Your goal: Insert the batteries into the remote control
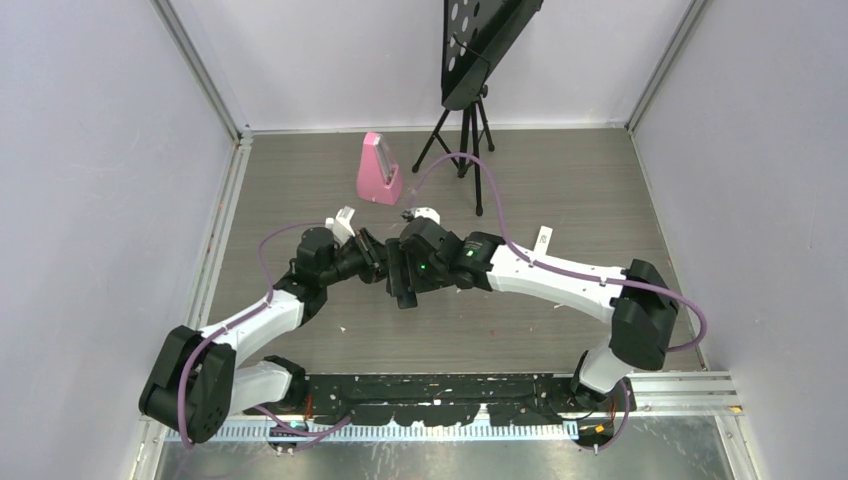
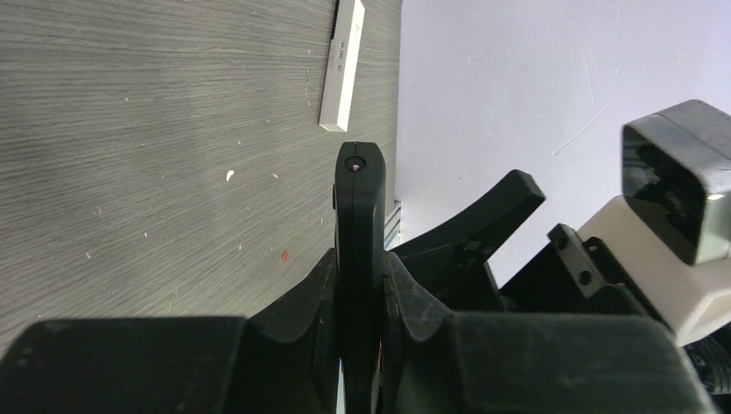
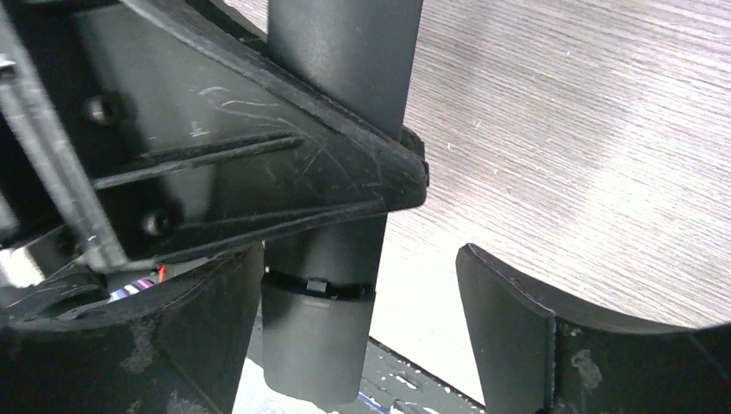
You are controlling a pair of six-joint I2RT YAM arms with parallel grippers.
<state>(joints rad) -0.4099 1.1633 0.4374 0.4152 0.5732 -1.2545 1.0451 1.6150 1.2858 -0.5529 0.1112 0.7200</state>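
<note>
My left gripper [image 2: 359, 297] is shut on the black remote control [image 2: 359, 198] and holds it edge-on above the table, its rounded end pointing away. In the top view the two grippers meet at the table's middle, the left gripper [image 1: 372, 262] facing the right gripper [image 1: 402, 272]. In the right wrist view the remote's lower end [image 3: 321, 345] hangs between my right gripper's [image 3: 362, 345] open fingers, close to the left finger [image 3: 198, 345], with a wide gap to the right finger [image 3: 517, 336]. A seam with a small latch [image 3: 319, 285] crosses the remote. No batteries show.
A white bar-shaped remote [image 2: 342, 65] lies on the table near the right wall, also seen in the top view [image 1: 543, 240]. A pink wedge-shaped object [image 1: 378, 170] and a black tripod stand [image 1: 465, 110] are at the back. Walls enclose three sides.
</note>
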